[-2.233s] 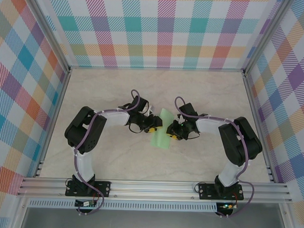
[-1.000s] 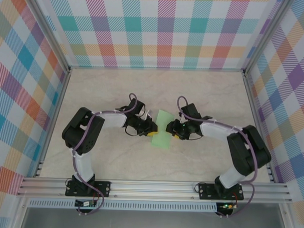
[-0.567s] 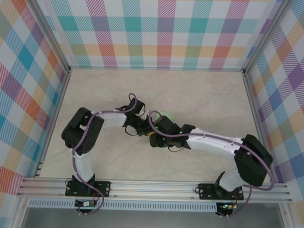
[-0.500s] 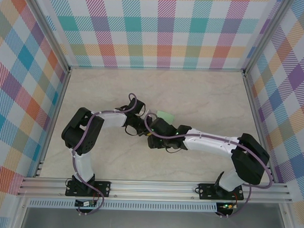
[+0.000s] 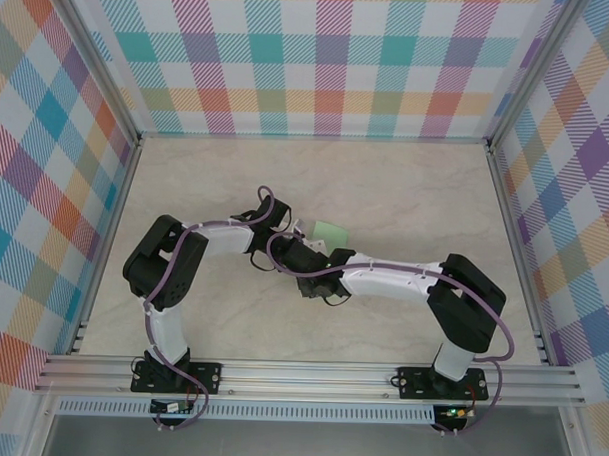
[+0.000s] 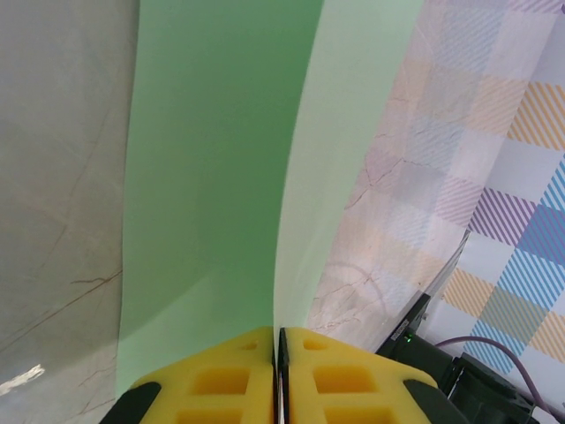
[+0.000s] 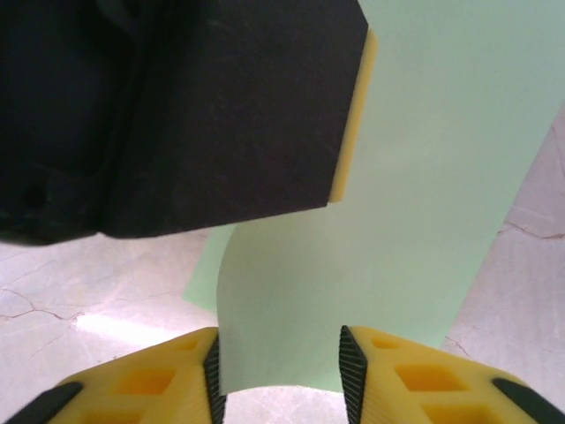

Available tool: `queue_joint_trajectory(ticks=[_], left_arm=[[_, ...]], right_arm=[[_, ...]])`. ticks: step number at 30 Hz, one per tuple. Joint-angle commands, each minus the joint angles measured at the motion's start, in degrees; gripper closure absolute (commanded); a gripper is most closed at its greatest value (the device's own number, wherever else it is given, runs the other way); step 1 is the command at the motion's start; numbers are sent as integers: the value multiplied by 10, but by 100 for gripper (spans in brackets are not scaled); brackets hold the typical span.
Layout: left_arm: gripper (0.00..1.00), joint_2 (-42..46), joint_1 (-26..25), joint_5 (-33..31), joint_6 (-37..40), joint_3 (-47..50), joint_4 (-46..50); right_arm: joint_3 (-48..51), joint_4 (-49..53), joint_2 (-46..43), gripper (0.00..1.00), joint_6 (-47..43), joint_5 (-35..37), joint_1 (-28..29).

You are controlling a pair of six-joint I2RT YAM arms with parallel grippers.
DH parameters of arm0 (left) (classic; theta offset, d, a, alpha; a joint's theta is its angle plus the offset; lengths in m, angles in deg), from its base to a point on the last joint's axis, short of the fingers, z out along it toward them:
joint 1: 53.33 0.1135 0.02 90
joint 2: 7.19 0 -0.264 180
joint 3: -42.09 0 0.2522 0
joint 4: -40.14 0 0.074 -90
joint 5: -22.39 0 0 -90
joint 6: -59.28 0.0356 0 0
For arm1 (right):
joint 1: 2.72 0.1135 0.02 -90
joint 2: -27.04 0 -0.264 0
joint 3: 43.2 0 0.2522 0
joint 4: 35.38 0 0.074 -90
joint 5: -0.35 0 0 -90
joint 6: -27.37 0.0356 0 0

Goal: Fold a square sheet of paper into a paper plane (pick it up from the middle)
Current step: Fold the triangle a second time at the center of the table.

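The left end effector [image 6: 278,343] is pinched tight on the edge of the green paper [image 6: 212,177]. The right end effector [image 7: 279,344] is partly open, with the paper in its gap. The paper is near the middle of the bench [image 5: 406,192].

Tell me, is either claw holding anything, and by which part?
The left gripper pinches the green paper by one edge, at the crease. The right gripper straddles it, jaws apart.
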Motion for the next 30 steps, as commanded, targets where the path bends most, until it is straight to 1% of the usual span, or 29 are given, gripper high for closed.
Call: queue_joint_trajectory(ticks=[1,7,8,17,23,30], left_arm=[[89,14,5,4,2,-13,16],[89,14,5,1,1,-13,17],[89,14,5,0,0,-13,17],[88,13,4,-4,1,-14,20],[87,13,2,-5,1,-13,21],[87,12,1,-5,3,-15,23]], right_arm=[[-14,15,-2,64,-2,18,2],[-4,17,-18,70,-4,22,2],[-4,17,-20,72,-4,22,2],[-4,13,-23,82,-15,7,3],[-7,10,-18,83,-15,5,3],[-10,10,-18,80,-14,2,2]])
